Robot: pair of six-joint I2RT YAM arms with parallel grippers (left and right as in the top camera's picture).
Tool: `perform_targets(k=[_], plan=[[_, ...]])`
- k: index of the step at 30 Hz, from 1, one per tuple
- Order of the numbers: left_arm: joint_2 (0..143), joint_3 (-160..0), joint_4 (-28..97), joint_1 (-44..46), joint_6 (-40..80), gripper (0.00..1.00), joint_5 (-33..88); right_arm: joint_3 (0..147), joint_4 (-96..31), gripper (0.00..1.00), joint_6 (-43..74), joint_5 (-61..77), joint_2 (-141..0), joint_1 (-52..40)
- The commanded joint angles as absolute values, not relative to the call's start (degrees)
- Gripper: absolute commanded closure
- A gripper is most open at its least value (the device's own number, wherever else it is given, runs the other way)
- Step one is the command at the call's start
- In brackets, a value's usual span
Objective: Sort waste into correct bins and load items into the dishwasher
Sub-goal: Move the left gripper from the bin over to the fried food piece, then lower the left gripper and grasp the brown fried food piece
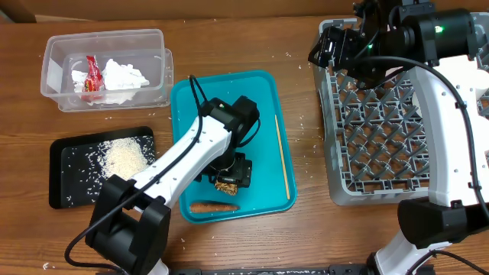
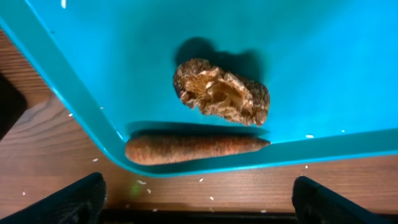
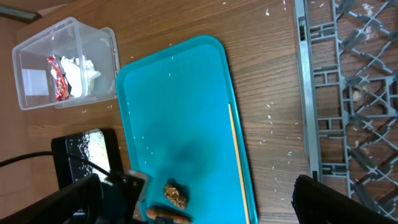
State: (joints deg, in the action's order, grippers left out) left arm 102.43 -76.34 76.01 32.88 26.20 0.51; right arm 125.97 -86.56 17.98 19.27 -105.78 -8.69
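At the teal tray's (image 1: pixel 263 92) near edge, the orange carrot (image 2: pixel 196 149) lay lengthwise against the rim, inside the tray. Just beyond it, closer to the tray's middle, sat the brown food lump (image 2: pixel 221 92), apart from the carrot by a narrow strip of teal. The left fingers (image 2: pixel 74 199) hung above this near end of the tray, spread wide and gripping nothing. In the wrist view the lump and carrot showed below and between them.

Along the tray's right side, inside the rim, lay a thin stick (image 1: pixel 283 156), running near to far. Left of the tray, on the counter (image 1: pixel 229 46), was the black tray (image 1: pixel 65 160), holding a heap of white rice (image 1: pixel 124 158) with loose grains around it.

Beyond the black tray, off the teal tray's far left corner, stood the clear tub (image 1: pixel 53 53), with the crumpled napkin (image 1: pixel 122 76) and the red wrapper (image 1: pixel 92 76) inside it, side by side. Right of the teal tray stood the grey dish rack (image 1: pixel 382 130). Stray grains dotted the counter between them. The right fingers (image 3: pixel 336 202) hovered off the tray's far right corner, over the rack's far left corner, parted fully and empty.
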Motion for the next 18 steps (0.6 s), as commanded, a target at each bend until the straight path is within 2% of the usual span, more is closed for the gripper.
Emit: perform_targets(k=[1,18], plan=[[101.1,-74.7,73.6,32.5,23.2,0.01,2.2,125.8,-86.5,0.00,18.0,19.6,-105.7,-9.0],[101.1,-65.2,59.6,30.4,20.5,0.00,2.4,125.8,-86.5,0.00,18.0,19.6,-105.7,-8.9]])
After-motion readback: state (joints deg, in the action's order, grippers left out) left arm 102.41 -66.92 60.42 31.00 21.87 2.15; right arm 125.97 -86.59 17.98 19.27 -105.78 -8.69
